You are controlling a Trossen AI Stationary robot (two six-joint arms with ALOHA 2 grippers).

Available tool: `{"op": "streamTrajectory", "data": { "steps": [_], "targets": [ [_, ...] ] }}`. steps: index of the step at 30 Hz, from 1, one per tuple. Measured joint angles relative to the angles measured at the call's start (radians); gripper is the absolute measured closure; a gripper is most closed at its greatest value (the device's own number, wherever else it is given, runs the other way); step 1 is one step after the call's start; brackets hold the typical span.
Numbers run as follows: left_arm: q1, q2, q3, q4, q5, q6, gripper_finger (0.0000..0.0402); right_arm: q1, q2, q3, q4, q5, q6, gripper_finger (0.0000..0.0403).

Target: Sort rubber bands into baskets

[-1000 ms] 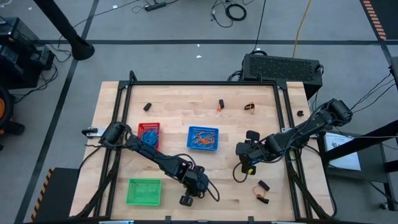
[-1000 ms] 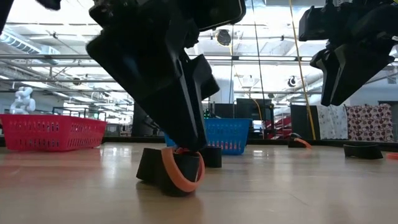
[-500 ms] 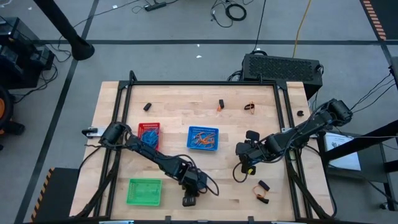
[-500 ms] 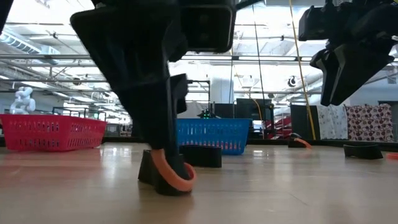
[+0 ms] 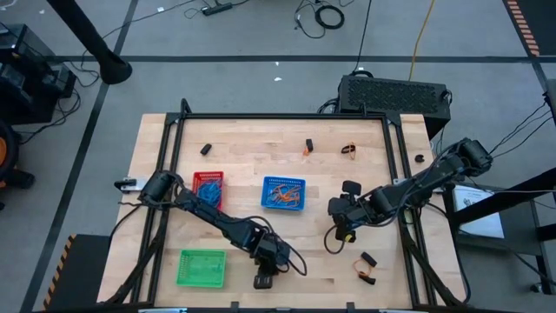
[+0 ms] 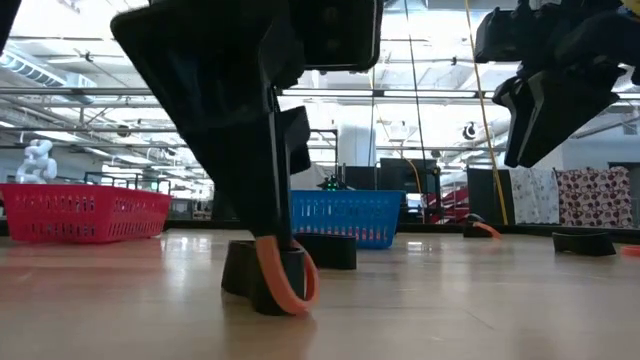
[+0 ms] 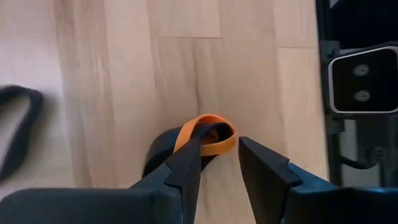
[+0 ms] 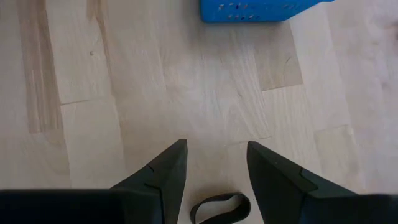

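An orange rubber band (image 7: 209, 126) lies looped with a black rubber band (image 7: 163, 154) on the wood near the table's front edge. My left gripper (image 7: 217, 144) points steeply down at them, open, just right of the green basket (image 5: 201, 268). The red basket (image 5: 208, 187) holds blue bands, and the blue basket (image 5: 284, 193) holds orange ones. Right of the blue basket, my right gripper (image 8: 214, 149) hovers open above the table. A black band (image 8: 221, 208) lies on the wood under it. My left gripper touches the orange band with one fingertip (image 7: 189, 158), at the band's near end (image 7: 186, 140). It comes from above, slanting down. The other finger stands beside the loop, with bare wood showing in the gap. The band rests on the black band and the table (image 6: 283, 285).
Loose bands lie along the far side (image 5: 206, 149), (image 5: 307, 146), (image 5: 348, 149), and two at the front right (image 5: 368, 261). A black metal frame (image 5: 287, 116) edges the table. Bare wood lies between the baskets and the front edge.
My left gripper has rolled about the line it points along while staying in place. The orange band under it has turned and shifted slightly against the black band. My right gripper has kept still.
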Motion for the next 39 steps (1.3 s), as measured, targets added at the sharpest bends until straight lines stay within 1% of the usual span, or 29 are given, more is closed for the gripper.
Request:
{"op": "streamTrajectory", "data": {
  "steps": [8, 12, 15, 18, 21, 36, 39],
  "targets": [
    [0.002, 0.0, 0.0, 0.034, -0.041, 0.117, 0.0286, -0.007, 0.0, 0.0, 0.003, 0.0, 0.032, 0.0243],
    [0.002, 0.0, 0.0, 0.049, -0.044, 0.194, 0.0286, -0.006, 0.0, 0.0, 0.003, -0.001, 0.052, 0.0243],
    [0.004, 0.0, 0.0, 0.06, -0.049, 0.215, 0.0286, -0.006, 0.0, 0.0, 0.003, -0.009, 0.056, 0.0243],
    [0.011, 0.0, 0.0, 0.116, -0.075, 0.224, 0.0286, -0.006, 0.0, 0.0, 0.003, -0.016, 0.055, 0.0243],
    [0.015, 0.0, 0.001, 0.114, -0.086, 0.262, 0.0286, -0.005, 0.0, 0.0, 0.003, -0.016, 0.048, 0.0243],
    [0.02, 0.0, -0.031, 0.108, -0.082, 0.267, 0.0286, -0.006, 0.0, 0.0, 0.003, -0.016, 0.045, 0.0243],
    [0.02, 0.0, -0.031, 0.106, -0.068, 0.266, 0.0286, -0.006, 0.0, 0.0, 0.006, 0.002, 0.045, 0.0243]
  ]
}}
